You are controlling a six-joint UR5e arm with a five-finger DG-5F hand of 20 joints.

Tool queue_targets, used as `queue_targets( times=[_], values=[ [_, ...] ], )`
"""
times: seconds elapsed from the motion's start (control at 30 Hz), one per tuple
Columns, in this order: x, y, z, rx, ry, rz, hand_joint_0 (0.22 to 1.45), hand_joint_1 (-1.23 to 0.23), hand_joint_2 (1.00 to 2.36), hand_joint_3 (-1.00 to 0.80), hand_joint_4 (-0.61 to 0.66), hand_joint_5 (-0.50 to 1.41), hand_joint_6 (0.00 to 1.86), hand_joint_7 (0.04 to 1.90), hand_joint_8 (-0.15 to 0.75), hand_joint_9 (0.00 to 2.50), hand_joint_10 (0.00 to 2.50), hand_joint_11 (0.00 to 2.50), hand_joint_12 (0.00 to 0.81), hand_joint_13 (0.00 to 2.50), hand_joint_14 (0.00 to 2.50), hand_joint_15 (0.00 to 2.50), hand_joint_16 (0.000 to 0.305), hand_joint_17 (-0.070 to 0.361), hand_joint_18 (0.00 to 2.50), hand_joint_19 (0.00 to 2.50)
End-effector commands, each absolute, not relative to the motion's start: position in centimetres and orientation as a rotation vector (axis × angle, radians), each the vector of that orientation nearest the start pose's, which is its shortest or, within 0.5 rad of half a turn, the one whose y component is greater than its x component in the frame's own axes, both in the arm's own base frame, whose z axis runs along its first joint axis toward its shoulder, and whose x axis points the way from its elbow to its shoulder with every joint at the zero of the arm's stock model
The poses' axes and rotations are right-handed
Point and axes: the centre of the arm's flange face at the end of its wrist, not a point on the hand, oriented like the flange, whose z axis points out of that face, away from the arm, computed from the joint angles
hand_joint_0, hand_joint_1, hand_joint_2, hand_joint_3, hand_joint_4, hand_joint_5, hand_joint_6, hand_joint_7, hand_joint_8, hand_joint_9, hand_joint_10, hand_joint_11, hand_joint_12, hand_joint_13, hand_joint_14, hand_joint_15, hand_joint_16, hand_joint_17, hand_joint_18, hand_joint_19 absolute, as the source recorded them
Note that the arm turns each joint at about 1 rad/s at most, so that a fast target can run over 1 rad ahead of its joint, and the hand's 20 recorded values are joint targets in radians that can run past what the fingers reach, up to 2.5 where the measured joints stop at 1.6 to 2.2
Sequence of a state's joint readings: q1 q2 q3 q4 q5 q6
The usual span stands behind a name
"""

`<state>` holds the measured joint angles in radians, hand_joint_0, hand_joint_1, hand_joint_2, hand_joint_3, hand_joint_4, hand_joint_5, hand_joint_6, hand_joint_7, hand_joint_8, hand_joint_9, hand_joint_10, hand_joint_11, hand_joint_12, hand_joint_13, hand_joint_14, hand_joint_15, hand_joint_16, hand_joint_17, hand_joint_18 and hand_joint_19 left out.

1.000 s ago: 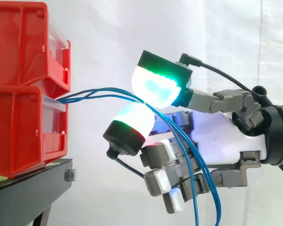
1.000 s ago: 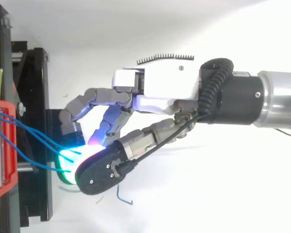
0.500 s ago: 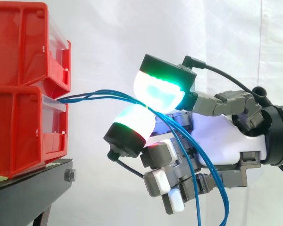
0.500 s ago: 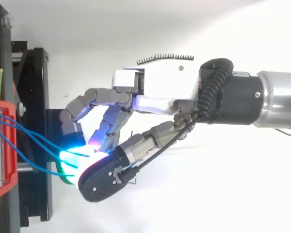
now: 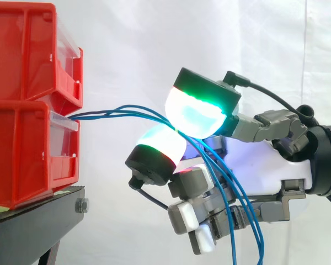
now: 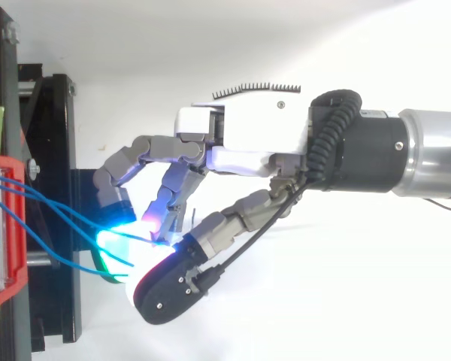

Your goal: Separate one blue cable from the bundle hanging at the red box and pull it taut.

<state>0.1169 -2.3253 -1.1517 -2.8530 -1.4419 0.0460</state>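
Blue cables leave the front of the lower red bin at the left and run right to the hand. Its glowing green-white pads pinch the cables, which then droop down over its curled fingers.

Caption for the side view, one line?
Hand pinching blue cables between two glowing pads, the cables running from the lower red bin.
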Motion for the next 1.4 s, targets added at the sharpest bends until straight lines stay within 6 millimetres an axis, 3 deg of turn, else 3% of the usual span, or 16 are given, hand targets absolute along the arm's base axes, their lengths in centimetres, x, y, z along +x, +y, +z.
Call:
queue_targets(
  times=[0.0,0.2,0.33,0.47,0.63,0.9,1.0,1.17,1.23,1.37],
  values=[
    [76.73,-5.72,23.98,1.278,1.212,1.208,0.62,-0.87,1.0,-0.5,-0.13,-0.12,0.87,1.38,0.252,1.14,0.03,1.01,0.336,0.99,0.02,0.71,0.041,0.092,0.9,0.66],
    [76.71,-5.86,23.85,1.281,1.212,1.204,0.58,-0.74,1.0,-0.5,-0.22,-0.1,0.81,1.18,0.244,1.13,0.03,0.9,0.34,1.0,0.03,0.7,0.042,0.094,0.9,0.68],
    [76.7,-5.84,23.97,1.279,1.212,1.206,0.6,-0.71,1.0,-0.5,-0.15,-0.06,0.7,1.23,0.251,1.11,0.03,0.84,0.344,0.98,0.02,0.71,0.043,0.096,0.88,0.72],
    [76.73,-5.84,23.87,1.279,1.212,1.206,0.6,-0.63,1.01,-0.4,-0.02,-0.04,0.52,1.5,0.257,1.03,0.03,0.84,0.348,0.94,0.02,0.71,0.045,0.101,0.86,0.74],
    [76.7,-5.96,23.85,1.281,1.212,1.204,0.64,-0.57,1.02,-0.26,0.1,-0.08,0.5,1.32,0.269,1.0,0.03,0.83,0.353,0.93,0.02,0.7,0.046,0.103,0.85,0.75],
    [76.74,-5.96,23.88,1.279,1.21,1.206,0.65,-0.66,1.03,-0.17,0.1,-0.09,0.5,1.31,0.278,1.0,0.03,0.87,0.352,0.92,0.02,0.7,0.045,0.102,0.85,0.74],
    [76.72,-5.96,24.0,1.278,1.209,1.207,0.66,-0.72,1.03,-0.15,0.07,-0.11,0.51,1.45,0.274,0.99,0.03,0.89,0.354,0.92,0.02,0.69,0.046,0.102,0.86,0.73],
    [76.71,-5.84,23.81,1.279,1.212,1.206,0.65,-0.79,1.02,-0.25,0.08,-0.17,0.7,1.26,0.274,0.98,0.03,0.99,0.358,0.92,0.02,0.7,0.046,0.103,0.87,0.7],
    [76.71,-5.86,23.94,1.278,1.209,1.207,0.66,-0.83,1.01,-0.38,0.1,-0.21,0.82,1.07,0.271,0.99,0.03,1.02,0.356,0.93,0.02,0.7,0.046,0.103,0.87,0.7],
    [76.75,-5.88,24.01,1.278,1.205,1.205,0.68,-0.82,1.0,-0.5,0.11,-0.2,0.84,1.06,0.277,1.02,0.03,1.06,0.357,0.95,0.02,0.7,0.046,0.103,0.89,0.68]
  ],
)
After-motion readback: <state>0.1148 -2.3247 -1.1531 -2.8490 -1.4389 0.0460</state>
